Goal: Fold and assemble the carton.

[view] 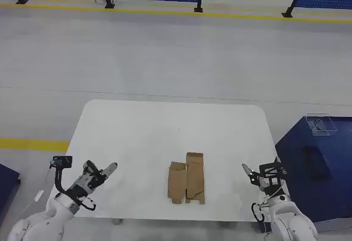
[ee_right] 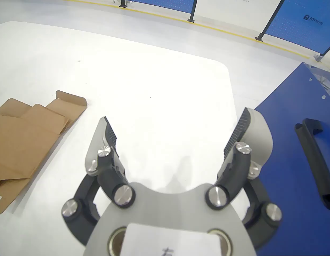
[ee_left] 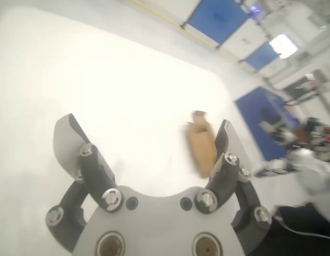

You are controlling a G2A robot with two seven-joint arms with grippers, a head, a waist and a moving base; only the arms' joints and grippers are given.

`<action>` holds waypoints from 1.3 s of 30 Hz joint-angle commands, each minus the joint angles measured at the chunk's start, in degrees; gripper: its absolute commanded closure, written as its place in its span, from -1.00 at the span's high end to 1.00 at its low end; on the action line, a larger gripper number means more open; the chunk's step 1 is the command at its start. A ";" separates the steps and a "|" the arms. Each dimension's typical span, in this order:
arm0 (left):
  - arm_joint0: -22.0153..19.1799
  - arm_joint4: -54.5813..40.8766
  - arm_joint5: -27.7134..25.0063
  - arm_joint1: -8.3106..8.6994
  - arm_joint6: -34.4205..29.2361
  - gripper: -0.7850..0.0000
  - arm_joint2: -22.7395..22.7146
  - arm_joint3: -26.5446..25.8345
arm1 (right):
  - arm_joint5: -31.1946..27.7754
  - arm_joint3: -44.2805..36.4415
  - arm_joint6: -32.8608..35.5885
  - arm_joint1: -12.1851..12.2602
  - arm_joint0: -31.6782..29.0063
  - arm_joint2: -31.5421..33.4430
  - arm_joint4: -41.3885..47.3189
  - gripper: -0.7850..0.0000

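Brown carton (view: 186, 178) (white table (view: 134, 138))

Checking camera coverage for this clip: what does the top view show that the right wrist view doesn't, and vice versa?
Top view, not right wrist: the left gripper over the table's near left corner, and the carton's whole outline. Right wrist, not top: a black handle on the blue surface beside the table. Shared: the right gripper, open, and the carton lying flat on the table, untouched.
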 commanded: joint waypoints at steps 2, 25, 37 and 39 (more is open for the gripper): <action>-8.66 -22.31 5.30 0.43 -22.82 1.00 3.17 7.76 | 0.00 0.00 0.00 0.00 0.00 0.00 0.00 1.00; -40.14 -26.74 -6.89 -6.77 -32.00 0.72 38.62 52.70 | 0.00 0.00 0.00 0.00 0.00 0.00 0.00 1.00; -44.10 -27.79 -9.44 -10.14 -26.86 -0.29 44.85 60.92 | 0.00 0.00 0.00 0.00 0.00 0.00 0.00 1.00; -44.75 -28.27 -9.26 -10.71 -26.61 -0.87 45.67 62.25 | 0.00 0.00 0.00 0.00 0.00 0.00 0.00 1.00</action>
